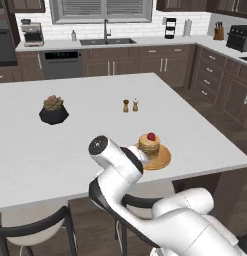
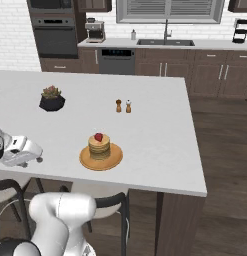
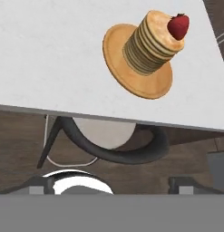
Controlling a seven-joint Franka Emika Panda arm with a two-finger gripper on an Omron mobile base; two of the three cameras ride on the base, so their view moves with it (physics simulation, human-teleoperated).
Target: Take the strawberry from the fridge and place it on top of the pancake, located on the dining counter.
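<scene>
One strawberry (image 3: 178,26) atop one pancake (image 3: 152,44) stack, one plate (image 3: 131,79), gripper (image 3: 111,185) fingers apart, empty

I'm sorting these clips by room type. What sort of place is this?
A rendered home kitchen: a sink under a window, a built-in oven, wooden cabinets, and a white island counter holding a pancake topped with a strawberry.

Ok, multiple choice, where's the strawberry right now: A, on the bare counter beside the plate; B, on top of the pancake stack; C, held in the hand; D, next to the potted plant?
B: the strawberry sits on top of the pancake, which stands on its plate on the counter.
</scene>
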